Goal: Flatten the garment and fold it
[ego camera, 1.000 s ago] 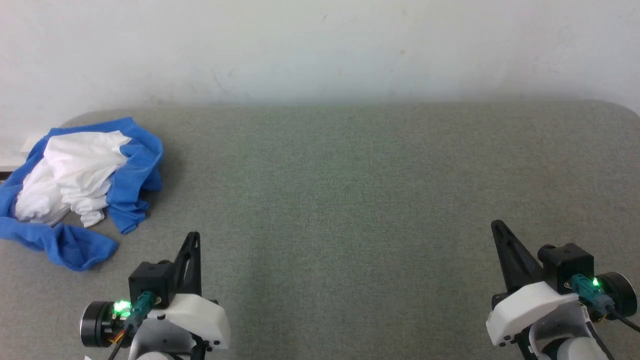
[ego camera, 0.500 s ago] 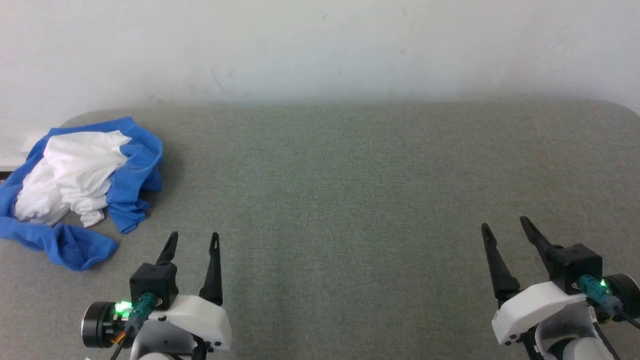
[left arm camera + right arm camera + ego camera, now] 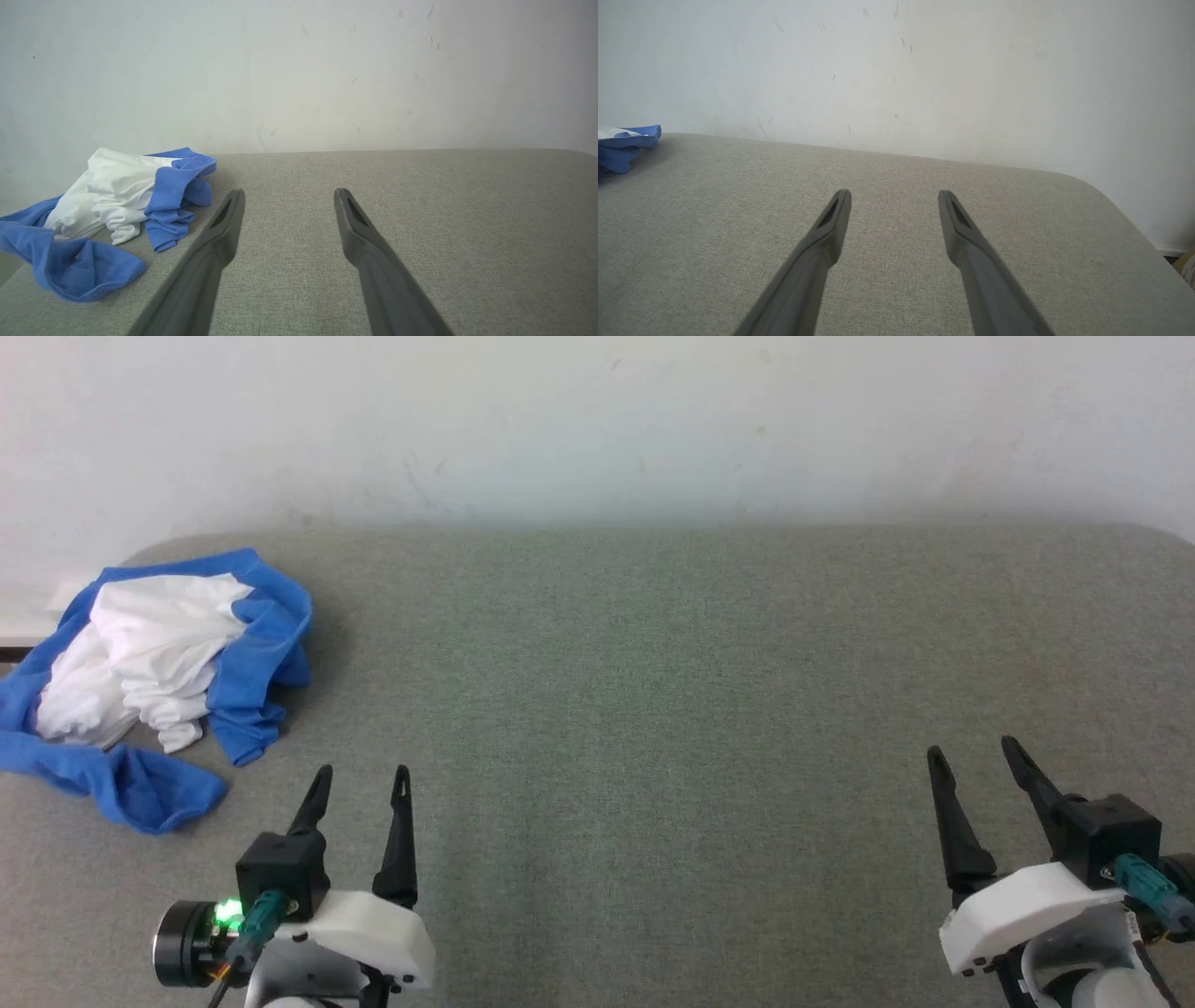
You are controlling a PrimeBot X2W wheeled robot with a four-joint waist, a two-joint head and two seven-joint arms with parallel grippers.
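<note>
Head view: left fingers [image 3: 400, 826] and right fingers [image 3: 950, 821], shut a second ago, now stand spread and empty, ready to reach the garment [image 3: 159, 658], crumpled at the counter's [image 3: 653, 663] far-left corner, perhaps overhanging it.

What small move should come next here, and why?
Probably the left gripper should reach forward and to its left toward the garment. The garment lies crumpled near the table's far-left corner, nearer that arm. Both grippers are open and hold nothing, and the right gripper sits far across the table.
</note>
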